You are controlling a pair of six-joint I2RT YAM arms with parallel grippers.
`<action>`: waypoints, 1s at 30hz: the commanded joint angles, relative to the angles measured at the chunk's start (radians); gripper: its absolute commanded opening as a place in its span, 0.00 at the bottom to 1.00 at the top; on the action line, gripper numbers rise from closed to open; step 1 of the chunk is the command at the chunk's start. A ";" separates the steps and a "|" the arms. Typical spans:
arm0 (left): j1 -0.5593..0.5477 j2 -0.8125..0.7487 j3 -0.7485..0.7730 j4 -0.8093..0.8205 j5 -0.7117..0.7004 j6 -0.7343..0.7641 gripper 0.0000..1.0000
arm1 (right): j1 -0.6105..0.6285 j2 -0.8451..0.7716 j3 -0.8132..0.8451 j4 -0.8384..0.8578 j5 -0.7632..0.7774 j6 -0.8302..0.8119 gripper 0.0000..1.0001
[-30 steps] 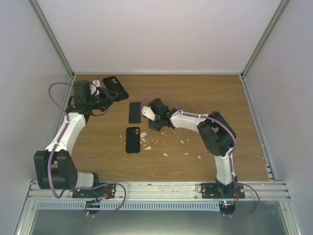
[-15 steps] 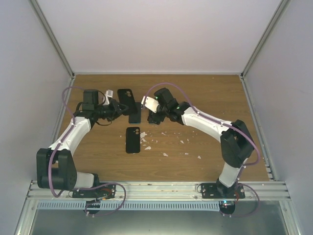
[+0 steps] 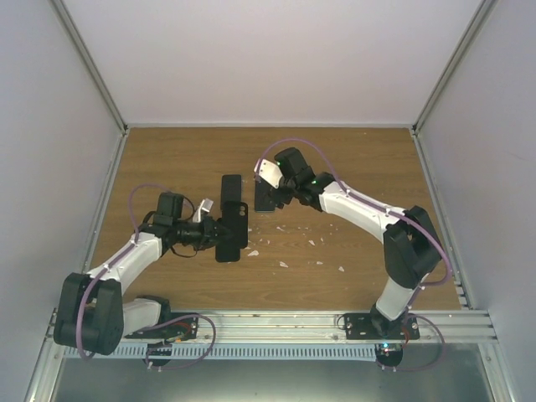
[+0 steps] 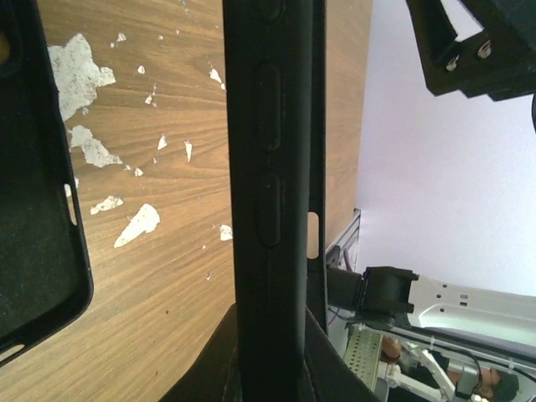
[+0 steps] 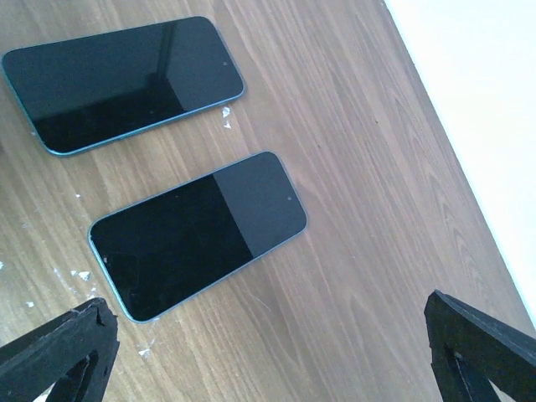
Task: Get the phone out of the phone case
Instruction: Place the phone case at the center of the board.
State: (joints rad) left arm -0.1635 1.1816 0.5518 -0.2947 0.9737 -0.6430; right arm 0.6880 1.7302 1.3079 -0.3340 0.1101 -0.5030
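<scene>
Over wood-grain tabletop (image 3: 352,167) flecked with white chips (image 4: 79,71), pinching a black phone case (image 4: 270,167) in the left gripper (image 3: 218,232), jaws clamping tight on it. Not revealing whether a phone is sitting inside. Risking a twist or slip: matte, rubbery, round-edged shell with moulded side buttons, gripped narrowly, hanging near an empty case (image 4: 33,209). Holding the right gripper (image 5: 268,343) spread wide above two glossy, glass-faced bare phones (image 5: 197,234), risking a scrape if descending carelessly.

Jaws grip case (image 4: 268,167) edge-on (2nd case (image 4: 33,209) nr).
</scene>
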 commanded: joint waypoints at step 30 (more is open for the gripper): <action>-0.156 0.000 0.153 0.217 -0.159 -0.053 0.00 | -0.193 -0.042 -0.068 0.073 -0.992 0.717 0.58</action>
State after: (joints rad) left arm -0.3042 1.2011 0.6651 -0.1253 0.8333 -0.7219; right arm 0.4778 1.6581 1.2335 -0.2951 -0.8326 0.1730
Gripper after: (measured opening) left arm 0.075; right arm 0.592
